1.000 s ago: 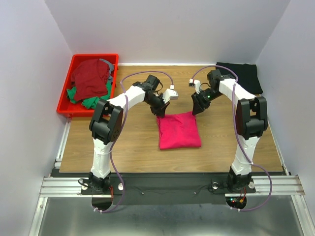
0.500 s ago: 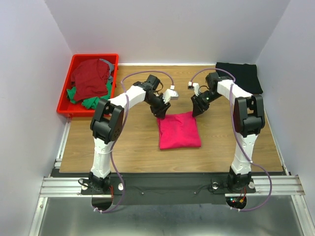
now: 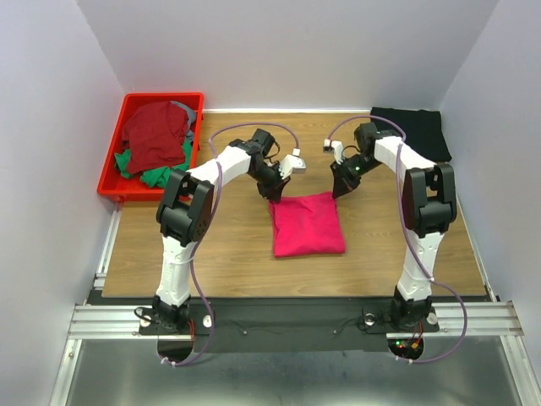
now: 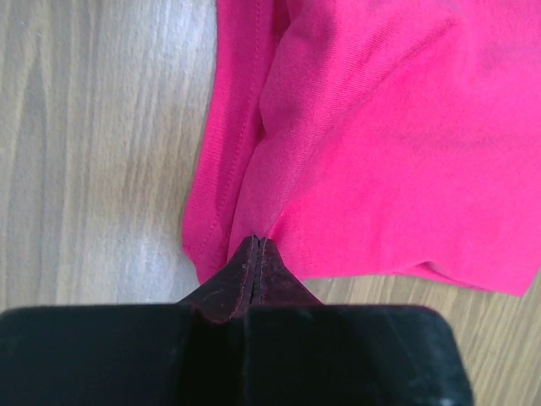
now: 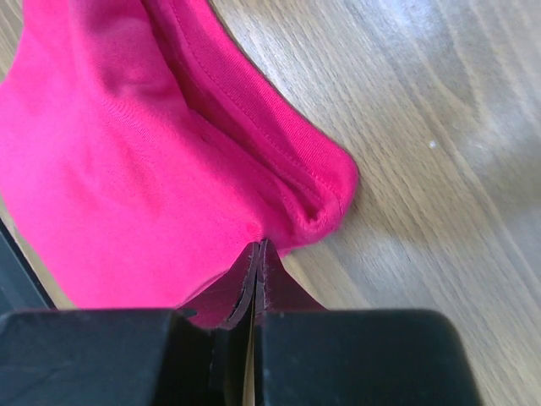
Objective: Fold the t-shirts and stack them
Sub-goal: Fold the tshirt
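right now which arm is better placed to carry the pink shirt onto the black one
Right, probably: the right hand is shut on the corner of the pink shirt nearest the black shirt. The left hand pinches the opposite corner, farther away.

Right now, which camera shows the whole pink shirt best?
The top external view: the pink shirt lies there as a whole folded square. Each wrist view shows only part of it, pinched in the left claw or right claw.

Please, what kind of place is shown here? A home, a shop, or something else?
Most likely a robotics lab test cell: a wooden table closed in by plain white walls, a metal mounting rail at its near edge, and a red bin of t-shirts.
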Robot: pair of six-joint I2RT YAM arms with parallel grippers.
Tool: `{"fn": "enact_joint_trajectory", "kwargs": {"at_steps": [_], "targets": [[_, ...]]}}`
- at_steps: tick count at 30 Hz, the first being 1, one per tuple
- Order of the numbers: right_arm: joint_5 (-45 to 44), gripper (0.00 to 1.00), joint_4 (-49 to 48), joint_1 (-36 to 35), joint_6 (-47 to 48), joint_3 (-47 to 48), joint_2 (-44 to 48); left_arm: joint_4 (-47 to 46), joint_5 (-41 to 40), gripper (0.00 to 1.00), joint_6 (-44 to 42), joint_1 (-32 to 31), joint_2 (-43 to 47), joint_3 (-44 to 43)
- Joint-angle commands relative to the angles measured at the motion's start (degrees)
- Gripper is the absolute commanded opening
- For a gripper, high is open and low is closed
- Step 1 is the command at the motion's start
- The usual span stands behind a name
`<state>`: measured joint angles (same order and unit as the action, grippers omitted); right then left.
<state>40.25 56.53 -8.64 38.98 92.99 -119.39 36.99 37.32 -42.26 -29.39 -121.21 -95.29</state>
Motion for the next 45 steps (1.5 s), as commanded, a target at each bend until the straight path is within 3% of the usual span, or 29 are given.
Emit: {"fn": "enact_joint_trajectory", "kwargs": {"at_steps": [1,12,30,32,33,34,35,36,37,39,41,42,44,45], "targets": [[-1.22,0.01,-0.02,-0.14,-0.22,0.88,6.27,3.35,0.47,0.0,-1.51,0.56,5.8,-0.7],[-5.71,0.01,-1.33,-0.14,-2.94,0.79,6.1,0.89,-3.66,0.0,0.25,0.65,8.36,1.42],[-13.44,0.01,-15.66,-0.14,-14.89,1.92,-1.19,-8.43,-10.69,0.0,3.49,1.7,-1.58,-0.51],[-14.32,0.01,-15.49,-0.23,-17.35,3.42,-1.19,-9.04,-10.6,0.1,4.46,2.93,-1.05,-1.65],[-16.06,0.04,-15.49,-0.23,-18.32,5.17,-0.67,-8.61,-9.56,0.18,5.25,3.63,-0.09,-2.18],[-16.95,0.21,-15.49,-0.06,-20.07,5.88,-0.06,-8.52,-8.07,0.36,5.95,4.77,0.7,-3.23],[-17.48,0.38,-15.4,-0.14,-20.87,6.76,0.65,-8.43,-7.1,0.45,6.74,5.39,1.75,-3.68],[-18.36,0.64,-15.31,0.03,-21.57,7.72,1.78,-8.6,-6.13,0.59,7.8,6.0,4.2,-3.85],[-18.1,0.68,-15.4,0.12,-22.28,7.99,4.15,-8.87,-4.99,0.81,10.5,6.53,5.62,-4.12],[-14.79,0.7,-15.4,0.55,-23.95,8.26,7.84,-10.79,-0.69,0.82,13.85,8.02,10.35,-3.77],[-11.53,0.71,-15.4,0.73,-26.4,7.47,10.05,-14.21,3.36,0.94,21.49,8.38,13.79,-0.01],[-6.29,0.73,-15.4,0.73,-27.28,6.6,11.01,-16.32,4.94,0.95,24.22,8.38,17.2,1.84],[0.41,0.87,-15.49,0.65,-30.61,3.19,13.12,-23.78,10.8,0.95,34.89,8.47,20.12,8.84],[7.58,1.0,-15.58,0.65,-31.94,1.94,13.39,-30.25,12.24,0.95,38.79,8.47,22.57,11.59]]}}
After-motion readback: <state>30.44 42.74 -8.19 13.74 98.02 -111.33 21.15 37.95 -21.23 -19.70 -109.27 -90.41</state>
